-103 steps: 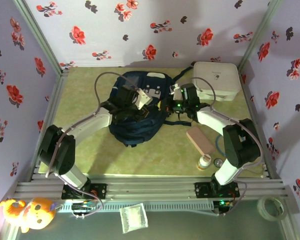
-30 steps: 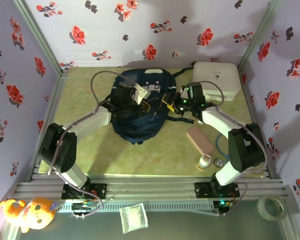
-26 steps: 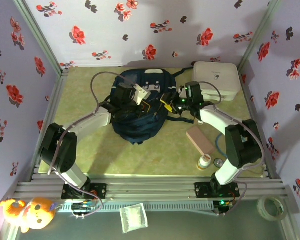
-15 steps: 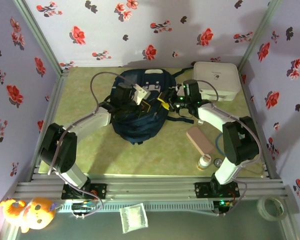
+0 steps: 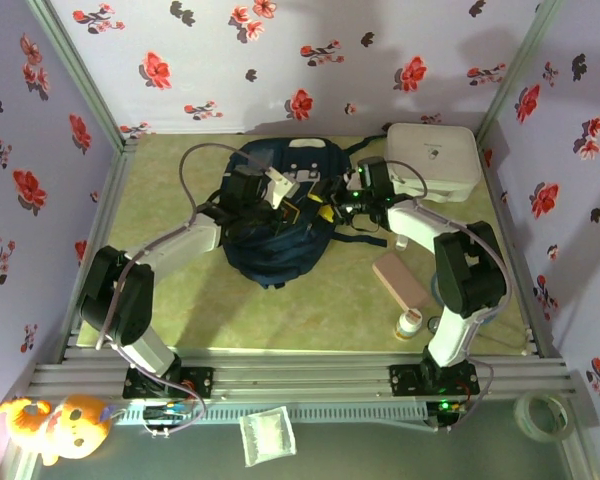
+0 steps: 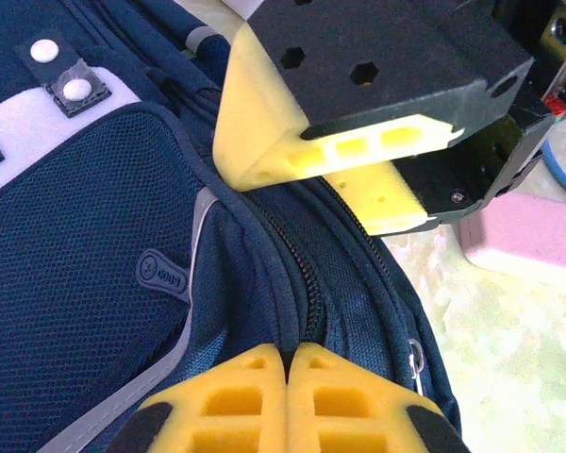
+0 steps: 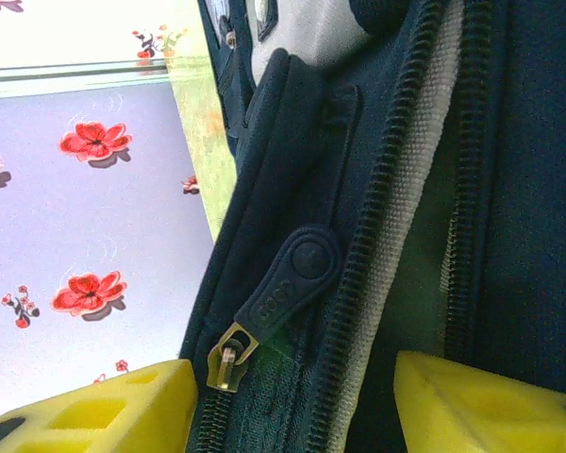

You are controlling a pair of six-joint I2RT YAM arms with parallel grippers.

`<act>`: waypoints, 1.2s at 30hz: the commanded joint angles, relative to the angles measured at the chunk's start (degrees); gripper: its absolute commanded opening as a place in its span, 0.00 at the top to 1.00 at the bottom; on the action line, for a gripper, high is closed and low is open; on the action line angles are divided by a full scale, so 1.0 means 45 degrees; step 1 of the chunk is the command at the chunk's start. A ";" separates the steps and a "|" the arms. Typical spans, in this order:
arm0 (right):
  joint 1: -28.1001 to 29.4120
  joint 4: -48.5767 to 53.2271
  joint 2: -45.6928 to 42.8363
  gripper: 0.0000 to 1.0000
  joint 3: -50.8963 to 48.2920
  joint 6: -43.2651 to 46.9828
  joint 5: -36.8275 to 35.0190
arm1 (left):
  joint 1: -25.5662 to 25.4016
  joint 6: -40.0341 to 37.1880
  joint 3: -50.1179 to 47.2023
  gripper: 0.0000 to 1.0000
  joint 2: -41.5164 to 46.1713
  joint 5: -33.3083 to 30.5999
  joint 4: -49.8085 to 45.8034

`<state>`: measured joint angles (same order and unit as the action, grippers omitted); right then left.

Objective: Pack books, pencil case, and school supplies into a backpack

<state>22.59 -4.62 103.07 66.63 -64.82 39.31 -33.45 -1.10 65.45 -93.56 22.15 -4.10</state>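
My left gripper (image 6: 288,366), bottom centre, is clenched on the backpack (image 6: 85,283) seam. My right gripper (image 7: 292,396) is spread, with the zipper pull (image 7: 288,278) between its fingers.

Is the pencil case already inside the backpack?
No, the pencil case lies flat on the table, apart from the backpack, on its right.

I am pinching a raised ridge of the backpack (image 6: 85,245) with my left gripper (image 6: 288,401), its yellow pads (image 6: 236,406) pressing flat together at the bottom edge. A zipper is running along that ridge. The right gripper (image 6: 321,184) is hanging close over the same fabric. A zipper pull (image 6: 162,275) is lying on the mesh pocket. The pink pencil case (image 6: 528,236) is resting on the table (image 6: 491,359) at the right.
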 commanded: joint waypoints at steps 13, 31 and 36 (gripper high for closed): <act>0.0430 -0.3097 0.0846 0.38 -0.0258 -0.1819 0.0600 | -0.0096 0.0003 0.0011 0.83 0.0237 0.0629 0.0266; 0.0838 -0.2792 0.0779 0.81 0.0349 -0.1217 -0.0164 | -0.1397 0.8437 -0.2662 0.44 0.3543 -0.3555 -0.0797; 0.1005 -0.3379 0.1084 0.81 0.0676 -0.1640 -0.0068 | -0.1663 0.9024 -0.2761 0.51 0.2846 -0.3088 -0.0330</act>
<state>25.78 -13.91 106.80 66.50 -71.18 38.35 -40.80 34.89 53.17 -79.09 7.70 -7.51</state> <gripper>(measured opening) 0.200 0.499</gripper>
